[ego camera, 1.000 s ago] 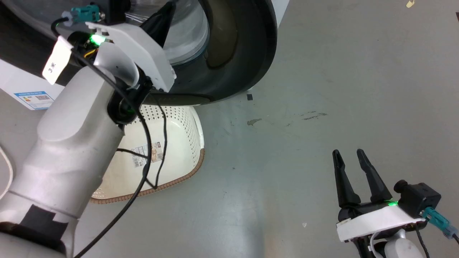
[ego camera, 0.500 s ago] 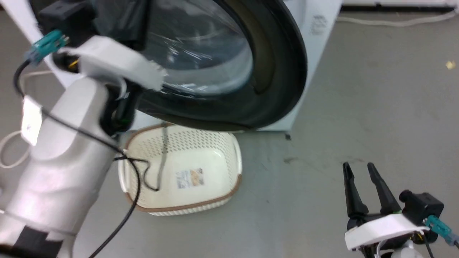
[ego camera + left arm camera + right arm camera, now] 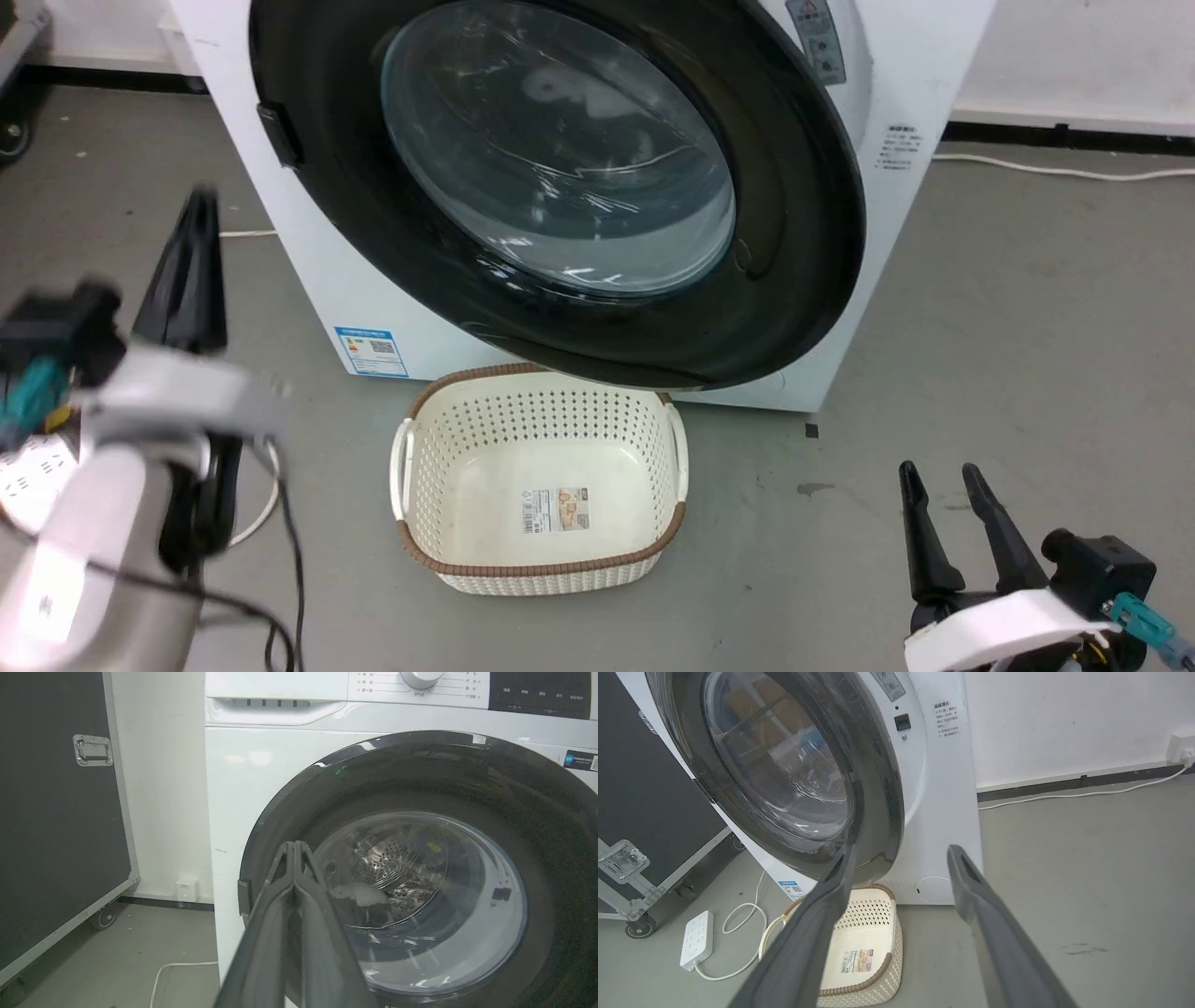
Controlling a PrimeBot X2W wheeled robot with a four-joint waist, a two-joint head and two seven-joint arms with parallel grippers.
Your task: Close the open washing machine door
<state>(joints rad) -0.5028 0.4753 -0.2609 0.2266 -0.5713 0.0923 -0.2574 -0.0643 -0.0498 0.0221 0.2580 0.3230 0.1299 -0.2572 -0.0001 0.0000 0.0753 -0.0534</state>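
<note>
black glossy washing machine door (image 3: 794, 233) filled the upper centre of the head view, standing open on the white washing machine (image 3: 317, 280). left gripper (image 3: 199, 219), fingers pressed together, sat mid-left, nearer the door's left rim than the spread right gripper (image 3: 938, 471) at lower right.

My right pincer (image 3: 937, 469) is black. The washing machine (image 3: 317, 271) is white, the washing machine door (image 3: 803, 233) glossy black. Cream perforated basket (image 3: 541, 579), brown rim.

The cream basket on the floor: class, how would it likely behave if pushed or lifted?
The basket is probably light: perforated walls, nothing inside. Likely slides rather than tips, being wide and low on smooth floor.
</note>
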